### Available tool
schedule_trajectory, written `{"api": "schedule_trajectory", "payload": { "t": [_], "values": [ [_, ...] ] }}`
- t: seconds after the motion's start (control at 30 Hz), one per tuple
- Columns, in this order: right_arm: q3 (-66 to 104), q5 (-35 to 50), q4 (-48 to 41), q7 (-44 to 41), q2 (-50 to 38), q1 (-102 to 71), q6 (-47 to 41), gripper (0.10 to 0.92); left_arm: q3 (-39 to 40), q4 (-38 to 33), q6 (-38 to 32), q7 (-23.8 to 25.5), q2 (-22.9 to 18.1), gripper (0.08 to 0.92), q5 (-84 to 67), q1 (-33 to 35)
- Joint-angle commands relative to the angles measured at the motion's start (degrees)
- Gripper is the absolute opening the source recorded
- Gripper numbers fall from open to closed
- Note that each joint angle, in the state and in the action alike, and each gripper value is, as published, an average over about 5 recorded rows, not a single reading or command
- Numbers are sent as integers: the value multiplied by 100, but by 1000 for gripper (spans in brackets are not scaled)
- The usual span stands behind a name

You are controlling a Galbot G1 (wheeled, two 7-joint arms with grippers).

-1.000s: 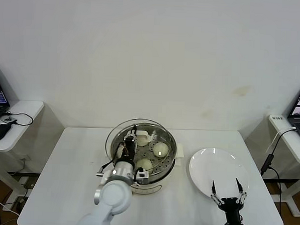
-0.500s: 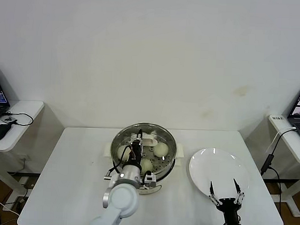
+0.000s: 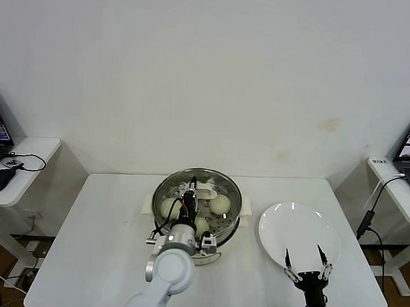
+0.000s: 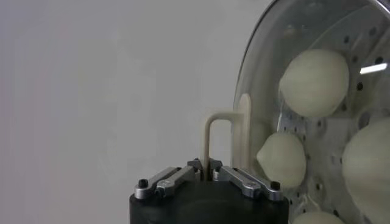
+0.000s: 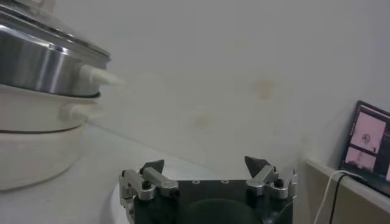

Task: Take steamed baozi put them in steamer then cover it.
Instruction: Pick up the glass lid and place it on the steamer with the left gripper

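Over the steamer (image 3: pixel 197 206), mid-bench nr the back edge, sits the cover (image 3: pixel 210 184): glass w/ metal rim, so likely heavy-ish, rigid, slick, breakable. Only sensible hold is its cream handle (image 4: pixel 224 131). Baozi (image 3: pixel 220 204) lie inside on the tray; they look soft, easily dented. Left gripper (image 4: pixel 205 171) has fingers (image 4: pixel 241 178) pinched tight on that handle, arm reaching in from the front edge, wrist about level. Right gripper (image 3: pixel 308 260) waits, fingers spread, at the plate (image 3: pixel 283 225) nr the front right corner.
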Motion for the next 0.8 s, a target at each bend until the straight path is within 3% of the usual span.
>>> {"api": "schedule_trajectory", "payload": {
  "t": [0.03, 0.53, 0.8],
  "values": [
    [-4, -3, 11, -4, -11, -9, 10, 823, -20, 95, -10, -12, -43, 138, 44, -10],
    [-39, -5, 15, -23, -58, -28, 9, 823, -82, -92, -74, -71, -110, 157, 93, 123],
    [-83, -58, 25, -25, -33, -58, 11, 823, -79, -782, -125, -100, 133, 371, -74, 597]
  ]
}}
